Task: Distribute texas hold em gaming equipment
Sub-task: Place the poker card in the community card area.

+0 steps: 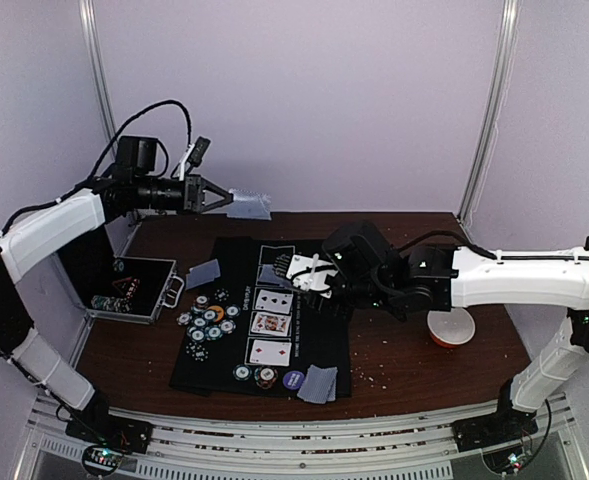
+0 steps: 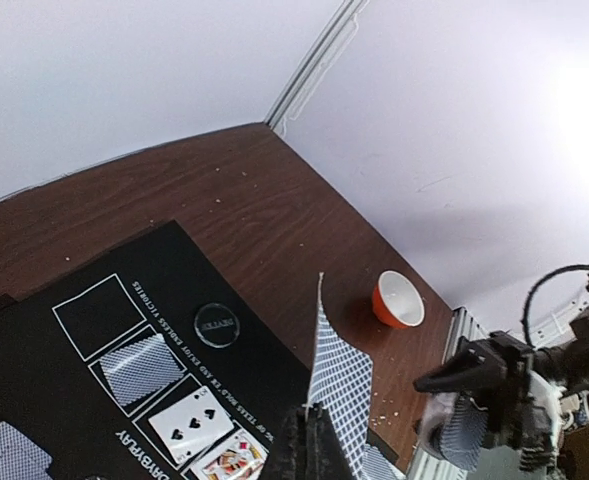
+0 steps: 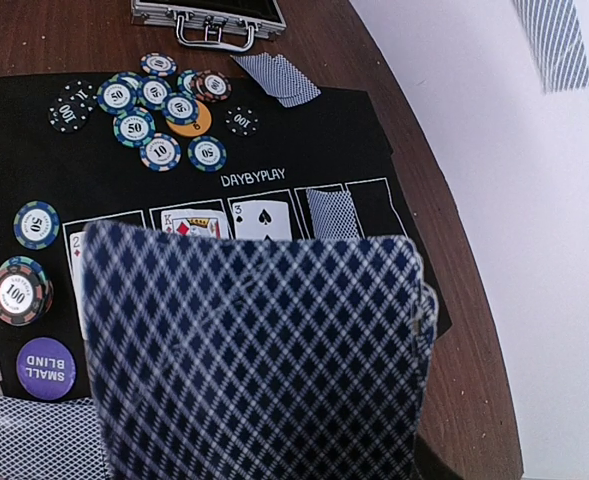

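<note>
My left gripper [image 1: 212,193] is raised over the table's back left, shut on one grey-blue-backed card [image 1: 249,205]. The left wrist view shows that card [image 2: 339,385] at a slant, pinched between the closed jaws [image 2: 319,432]. My right gripper [image 1: 309,275] hovers over the black mat [image 1: 224,365], shut on a deck of cards [image 3: 254,360] that hides its fingers. On the mat lie face-up cards [image 1: 271,324], a face-down card [image 3: 332,213], loose poker chips [image 1: 211,318], a chip stack [image 3: 19,290], a purple disc [image 3: 46,367] and a black-silver disc [image 2: 216,324].
An open metal case [image 1: 129,287] with chips stands left of the mat. An orange bowl with a white inside [image 1: 450,327] sits right of it, under my right arm. Face-down card pairs lie at the mat's left [image 1: 203,272] and front [image 1: 319,384] edges.
</note>
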